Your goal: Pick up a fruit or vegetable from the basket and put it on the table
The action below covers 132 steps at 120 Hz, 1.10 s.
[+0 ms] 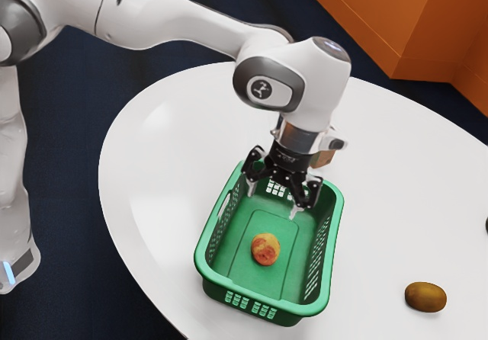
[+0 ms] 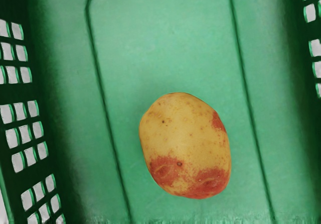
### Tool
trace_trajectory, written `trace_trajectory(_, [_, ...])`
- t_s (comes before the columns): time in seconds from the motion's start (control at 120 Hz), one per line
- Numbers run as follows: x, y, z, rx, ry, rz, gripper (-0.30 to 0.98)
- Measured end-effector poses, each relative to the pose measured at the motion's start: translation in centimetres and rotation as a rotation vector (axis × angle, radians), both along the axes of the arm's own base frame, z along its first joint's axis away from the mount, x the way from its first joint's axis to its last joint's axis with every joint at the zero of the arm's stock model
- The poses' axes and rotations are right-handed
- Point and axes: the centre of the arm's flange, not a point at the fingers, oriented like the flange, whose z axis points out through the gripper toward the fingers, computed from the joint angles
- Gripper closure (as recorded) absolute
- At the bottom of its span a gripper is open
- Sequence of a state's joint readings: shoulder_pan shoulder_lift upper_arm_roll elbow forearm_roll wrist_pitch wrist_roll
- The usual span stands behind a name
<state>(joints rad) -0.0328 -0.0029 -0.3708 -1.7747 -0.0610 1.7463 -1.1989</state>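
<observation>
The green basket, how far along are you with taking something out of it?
My open gripper is over the basket, so the approach looks mostly done. Nothing is in hand: the red-and-yellow produce lies on the basket's floor. Remaining: grasp it, lift it out and set it on the white table.

No legible txt or nos.; unreadable logo [image 1: 261, 88] on arm [image 1: 316, 73]

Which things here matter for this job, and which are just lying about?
Part of the job:
- yellow-and-red produce, in the basket
- green basket
- white table, the destination
- open gripper

Just lying about:
- brown oval fruit, already on the table
</observation>
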Motion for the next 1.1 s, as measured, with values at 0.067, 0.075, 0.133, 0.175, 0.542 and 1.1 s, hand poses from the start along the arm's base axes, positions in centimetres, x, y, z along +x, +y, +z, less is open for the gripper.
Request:
trace_trajectory(0.067, [0.0, -1.2, -0.7, -0.005, 0.002, -0.010, 0.00])
trace_trajectory(0.075, [0.0, -1.4, -0.8, -0.005, 0.003, -0.011, 0.00])
trace_trajectory(0.133, [-0.2, -2.3, -1.3, -0.007, 0.004, -0.019, 0.00])
trace_trajectory(0.175, [-0.4, -2.8, -2.0, -0.006, 0.009, -0.022, 0.00])
trace_trajectory(0.542, [-0.5, -2.2, -5.6, 0.002, 0.026, 0.026, 0.00])
trace_trajectory(1.1, [-0.3, -1.4, -8.4, -0.001, 0.022, 0.068, 0.00])
